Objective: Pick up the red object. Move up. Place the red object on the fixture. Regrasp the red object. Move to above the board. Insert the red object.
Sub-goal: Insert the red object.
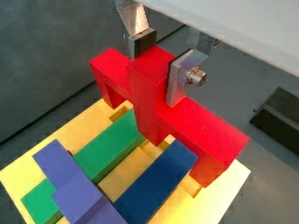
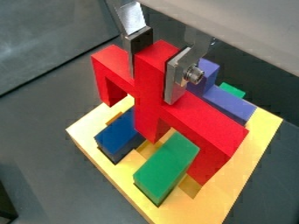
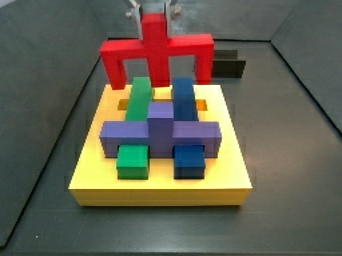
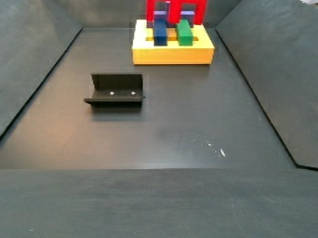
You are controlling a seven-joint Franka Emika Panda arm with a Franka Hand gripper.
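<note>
Red object [image 1: 158, 101] clamped between tool [image 1: 163, 54] fingers

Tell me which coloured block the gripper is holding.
The red object, clamped by its centre stub in the gripper above the board. The green, blue and purple blocks sit on the board.

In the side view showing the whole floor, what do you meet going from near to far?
Fixture → yellow board → red object, held upright in the tool over the board's near end.

Both wrist views look down close past the gripper [image 1: 163, 54] fingers; both side views share the board [image 3: 160, 178].
</note>
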